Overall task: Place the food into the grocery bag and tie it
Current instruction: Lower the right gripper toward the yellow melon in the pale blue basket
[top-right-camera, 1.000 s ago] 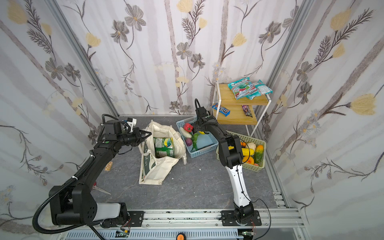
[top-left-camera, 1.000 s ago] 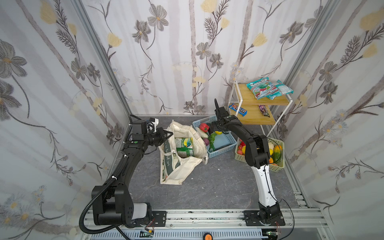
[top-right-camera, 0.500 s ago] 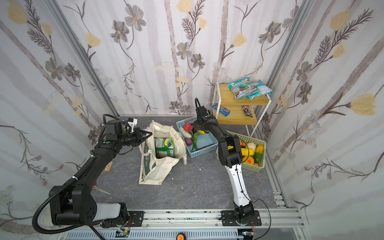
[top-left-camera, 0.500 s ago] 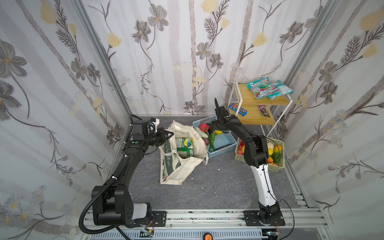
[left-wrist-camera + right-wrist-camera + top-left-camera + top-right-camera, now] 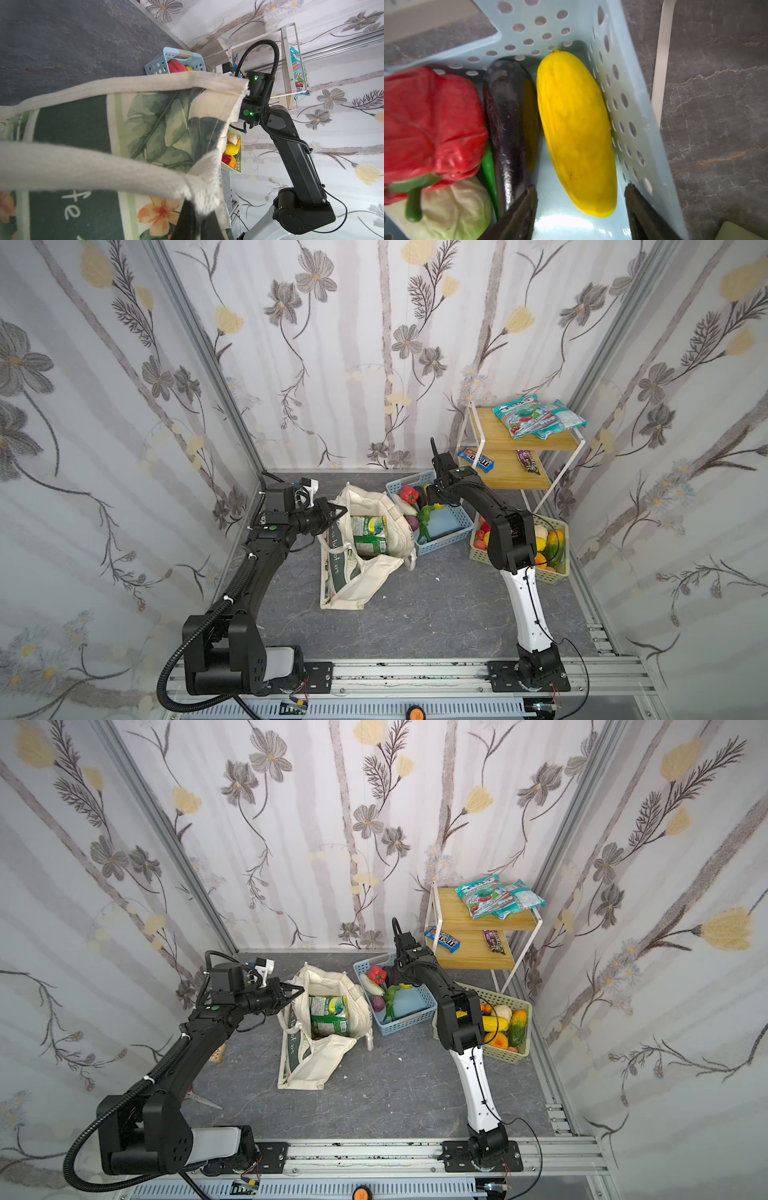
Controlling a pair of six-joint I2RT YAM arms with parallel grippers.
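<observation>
L pincer (image 5: 337, 512) tight, R pincer (image 5: 580, 193) wide

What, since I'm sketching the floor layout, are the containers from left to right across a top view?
Cream floral-print canvas tote bag → light blue perforated plastic basket → pale yellow perforated basket. The wooden shelf rack is left out because it overlaps the baskets.
</observation>
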